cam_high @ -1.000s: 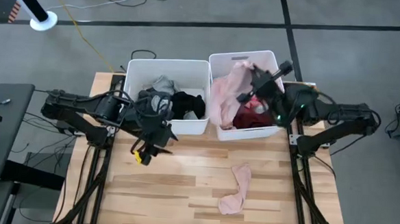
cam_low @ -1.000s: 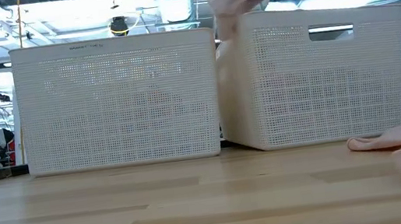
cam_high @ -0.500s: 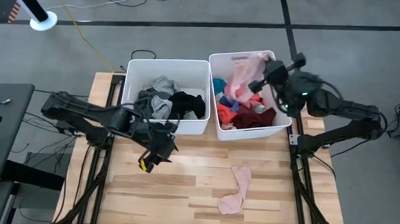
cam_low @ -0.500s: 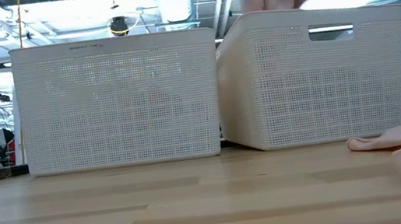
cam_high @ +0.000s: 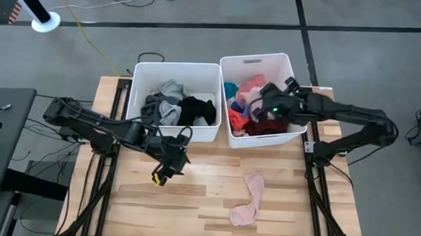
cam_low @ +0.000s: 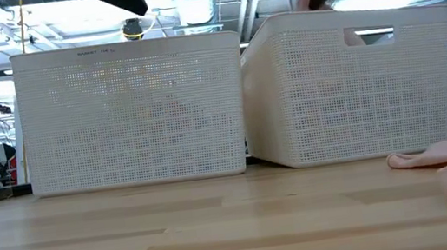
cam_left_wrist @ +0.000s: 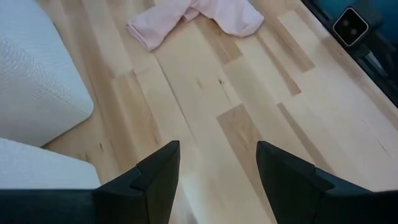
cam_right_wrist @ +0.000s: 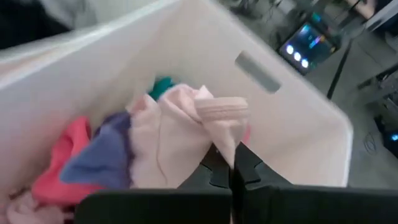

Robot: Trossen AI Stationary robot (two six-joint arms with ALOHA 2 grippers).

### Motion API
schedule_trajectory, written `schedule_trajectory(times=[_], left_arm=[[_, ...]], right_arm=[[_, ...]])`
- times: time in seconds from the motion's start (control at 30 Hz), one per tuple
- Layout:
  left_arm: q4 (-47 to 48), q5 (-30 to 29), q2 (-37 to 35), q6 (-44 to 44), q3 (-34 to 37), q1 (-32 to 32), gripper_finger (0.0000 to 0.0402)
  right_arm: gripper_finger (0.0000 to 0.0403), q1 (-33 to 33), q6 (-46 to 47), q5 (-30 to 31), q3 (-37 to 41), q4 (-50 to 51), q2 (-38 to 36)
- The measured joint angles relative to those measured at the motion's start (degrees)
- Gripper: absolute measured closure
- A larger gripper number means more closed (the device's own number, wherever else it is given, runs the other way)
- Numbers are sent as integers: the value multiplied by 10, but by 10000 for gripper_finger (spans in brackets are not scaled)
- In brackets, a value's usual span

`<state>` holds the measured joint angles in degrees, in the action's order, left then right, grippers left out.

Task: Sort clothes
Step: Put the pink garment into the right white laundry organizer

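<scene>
Two white bins stand side by side at the table's far side. The left bin point(cam_high: 177, 71) holds grey and black clothes point(cam_high: 181, 108). The right bin point(cam_high: 260, 63) holds pink, red and blue clothes point(cam_high: 248, 118). My right gripper point(cam_high: 264, 106) is over the right bin, shut on a pale pink garment point(cam_right_wrist: 180, 134). Another pink garment point(cam_high: 248, 199) lies flat on the table, near right of centre. My left gripper point(cam_high: 170, 166) hangs open and empty over the table in front of the left bin, its fingers point(cam_left_wrist: 217, 149) toward that garment point(cam_left_wrist: 199, 15). My right gripper pinches a bunched fold of the pale pink garment point(cam_right_wrist: 221, 142) between its two shut fingers, just below the ribbed band point(cam_right_wrist: 221, 107). The garment spreads ahead of the fingers onto the clothes in the right bin; how many layers are held I cannot tell.
In the low view the two bins' near walls point(cam_low: 130, 112) point(cam_low: 359, 88) stand across the table, with bare wood point(cam_low: 221, 230) in front of them. The right arm point(cam_high: 348, 114) reaches over the right bin's right wall. A black stand point(cam_high: 0, 136) is left of the table.
My right gripper has swung the pink garment from over the right bin's left wall toward the bin's far side, then gone down toward the bin; the garment now lies on the clothes there. My left gripper has moved down toward the table.
</scene>
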<state>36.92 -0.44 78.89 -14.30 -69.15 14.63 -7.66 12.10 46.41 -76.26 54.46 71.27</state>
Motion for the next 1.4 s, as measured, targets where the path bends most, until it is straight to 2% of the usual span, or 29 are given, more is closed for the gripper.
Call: schedule_trajectory(times=[0.23,0.5,0.7,1.07,1.23,1.4], left_arm=[[-54,25,0,14,28,0,196],[-114,46,0,17,57,4,196],[-128,46,0,17,58,9,196],[-162,46,0,15,58,15,196],[-177,47,0,16,58,15,196],[-190,47,0,16,58,15,196]], right_arm=[[395,-11,34,-34,38,24,38],[393,-57,51,-134,91,36,69],[393,-99,74,-174,140,20,69],[392,-175,65,-302,255,-139,68],[392,-191,65,-333,296,-172,68],[386,-188,64,-344,301,-173,68]])
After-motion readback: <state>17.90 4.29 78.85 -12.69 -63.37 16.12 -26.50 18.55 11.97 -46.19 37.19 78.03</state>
